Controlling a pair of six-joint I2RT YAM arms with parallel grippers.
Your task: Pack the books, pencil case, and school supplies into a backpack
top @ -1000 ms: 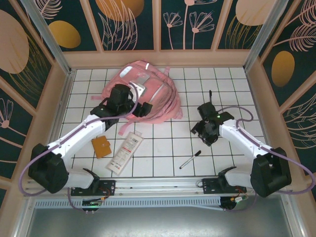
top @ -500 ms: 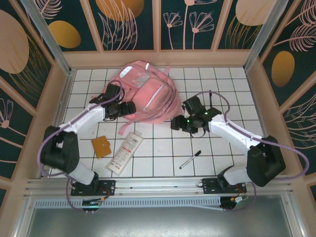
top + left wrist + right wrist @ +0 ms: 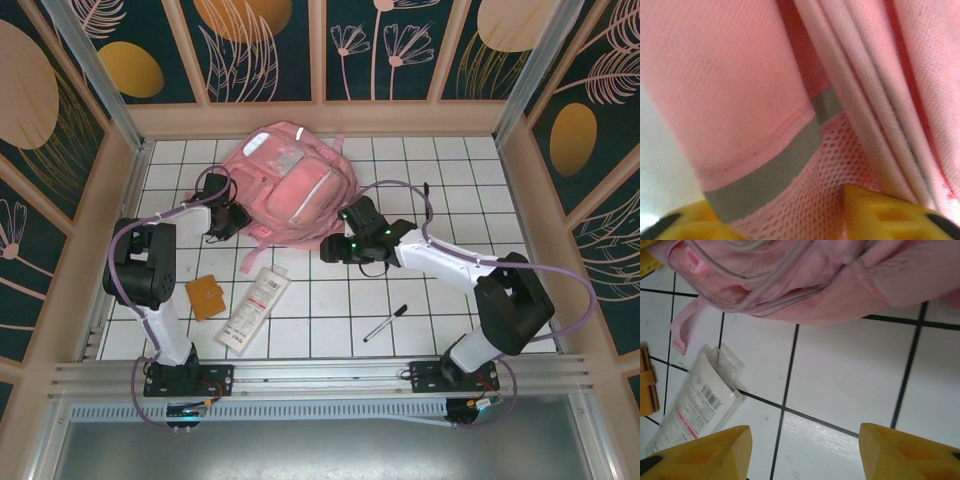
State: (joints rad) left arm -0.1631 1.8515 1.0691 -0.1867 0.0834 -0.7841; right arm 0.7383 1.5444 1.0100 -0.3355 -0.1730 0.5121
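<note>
Ok, L tool (image 3: 228, 218) is at the backpack's (image 3: 290, 185) left side w/ pink mesh btwn its fingers (image 3: 880, 215); can't tell if clamped. R tool (image 3: 335, 250) is wide, nothing btwn, over desk (image 3: 330, 300) just near of the backpack. Pencil case (image 3: 252, 308) lies near-left on the desk, orange-brown square (image 3: 206, 297) beside it, pen (image 3: 385, 323) near-right.

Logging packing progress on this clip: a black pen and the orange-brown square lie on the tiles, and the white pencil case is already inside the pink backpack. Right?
Not quite. The pencil case lies on the tiles too, outside the backpack and beside the orange-brown square, as the top external view shows. The pen is on the tiles as stated.
</note>
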